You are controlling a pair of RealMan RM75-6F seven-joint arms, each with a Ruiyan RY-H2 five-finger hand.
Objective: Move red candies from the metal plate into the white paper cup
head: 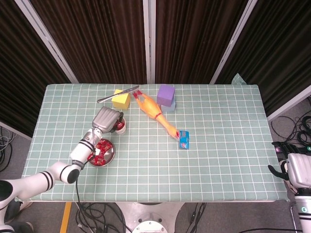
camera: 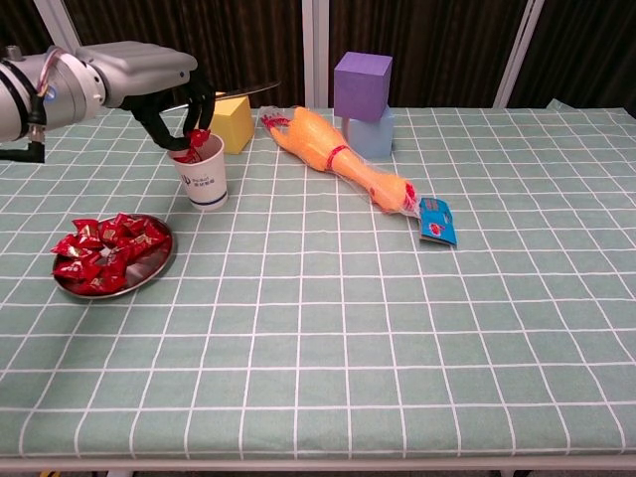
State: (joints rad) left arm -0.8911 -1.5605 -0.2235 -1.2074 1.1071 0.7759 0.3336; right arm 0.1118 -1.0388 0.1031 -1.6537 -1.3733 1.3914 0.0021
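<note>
The metal plate (camera: 159, 262) (head: 111, 154) holds a heap of red candies (camera: 104, 249) (head: 100, 149) at the table's front left. Just behind it stands the white paper cup (camera: 202, 179) (head: 121, 128), with red candy showing inside. My left hand (camera: 159, 78) (head: 107, 119) hovers directly over the cup's mouth, pinching a red candy (camera: 196, 136) between thumb and fingertip just above the rim. In the head view the hand hides part of the cup. My right hand (head: 298, 170) hangs off the table's right edge, away from everything, its fingers wide apart and holding nothing.
Behind the cup sit a yellow block (camera: 225, 120) with a knife (camera: 211, 97) on top, an orange rubber chicken (camera: 338, 154), a purple cube (camera: 362, 84) stacked on a light blue one (camera: 373, 133), and a small blue packet (camera: 436, 220).
</note>
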